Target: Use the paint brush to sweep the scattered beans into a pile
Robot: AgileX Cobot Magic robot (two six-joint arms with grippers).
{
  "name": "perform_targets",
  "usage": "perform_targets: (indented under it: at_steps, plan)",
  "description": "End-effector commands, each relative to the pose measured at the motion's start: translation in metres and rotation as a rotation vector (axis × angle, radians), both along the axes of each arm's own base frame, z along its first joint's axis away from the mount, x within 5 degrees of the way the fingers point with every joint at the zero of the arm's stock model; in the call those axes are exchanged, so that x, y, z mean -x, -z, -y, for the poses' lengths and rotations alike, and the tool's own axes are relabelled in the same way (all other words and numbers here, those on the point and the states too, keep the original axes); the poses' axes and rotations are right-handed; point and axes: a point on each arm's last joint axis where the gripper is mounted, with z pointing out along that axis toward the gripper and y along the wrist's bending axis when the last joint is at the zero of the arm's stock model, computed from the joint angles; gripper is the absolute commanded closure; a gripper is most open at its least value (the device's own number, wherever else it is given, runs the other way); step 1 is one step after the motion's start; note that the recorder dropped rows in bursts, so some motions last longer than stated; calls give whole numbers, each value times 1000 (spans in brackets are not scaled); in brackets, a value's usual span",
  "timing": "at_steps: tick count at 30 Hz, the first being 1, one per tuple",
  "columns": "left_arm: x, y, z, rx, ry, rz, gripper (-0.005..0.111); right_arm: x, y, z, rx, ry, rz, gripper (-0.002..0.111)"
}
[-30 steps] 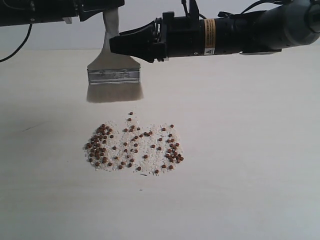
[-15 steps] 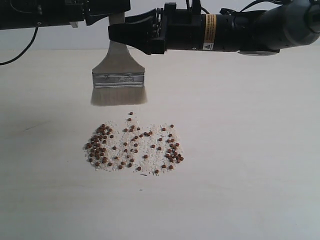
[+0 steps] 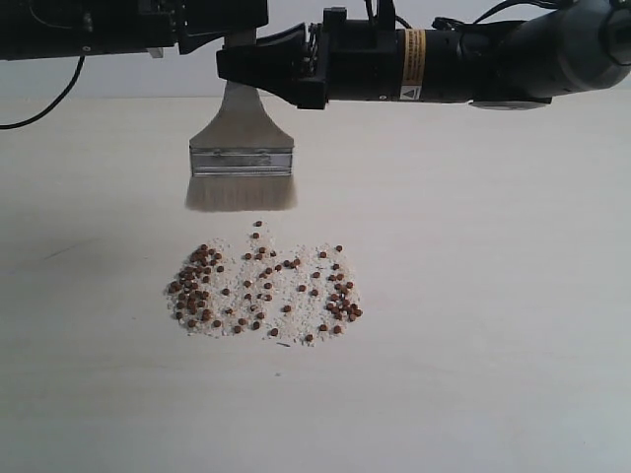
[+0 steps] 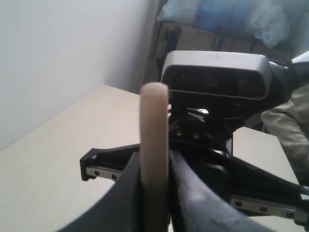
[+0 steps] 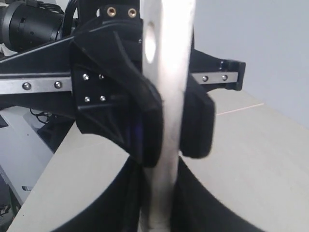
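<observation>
The paint brush [image 3: 242,161] hangs upright over the table, cream bristles down, just behind the beans [image 3: 264,288]. The beans lie as a loose patch of reddish-brown dots and pale crumbs. Both grippers meet at the wooden handle near the top of the exterior view. My left gripper [image 3: 248,20] comes in from the left and is shut on the handle [image 4: 154,121]. My right gripper [image 3: 225,67] reaches across from the right. In the right wrist view its fingers [image 5: 145,203] press both sides of the handle [image 5: 169,96], below the handle's hole.
The pale table [image 3: 493,296] stretches bare on all sides of the bean patch. A white wall stands behind it. In the left wrist view, shelves with bagged items [image 4: 217,19] stand beyond the table's far end.
The brush and my left arm have shifted a little to the right. My right gripper has risen slightly up the handle.
</observation>
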Motion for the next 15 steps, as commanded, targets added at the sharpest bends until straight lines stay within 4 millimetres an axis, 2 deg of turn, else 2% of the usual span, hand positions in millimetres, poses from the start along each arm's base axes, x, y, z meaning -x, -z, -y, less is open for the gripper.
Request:
perform_targets:
  at_steps: [1, 3, 5, 7, 9, 11, 13, 15]
  plan:
    - [0, -4, 2, 21, -2, -19, 106, -2, 0, 1, 0, 2, 1, 108]
    - [0, -4, 2, 21, -2, -27, 99, -2, 0, 1, 0, 2, 1, 108]
    - [0, -4, 2, 21, -2, -27, 86, -2, 0, 1, 0, 2, 1, 108]
    - [0, -4, 2, 21, -2, -27, 68, -2, -1, 1, -8, 9, -2, 108]
    - [0, -4, 2, 21, -2, -23, 43, -3, -2, 1, -19, 17, -6, 108]
    - [0, -4, 2, 21, -2, -21, 26, -6, 0, 2, -6, 52, -5, 108]
    - [-2, -4, 0, 15, -16, -21, 24, -12, 3, 3, 42, 115, 20, 108]
    - [-6, -3, -4, 3, -49, -21, 29, -19, 8, 5, 98, 194, 41, 108]
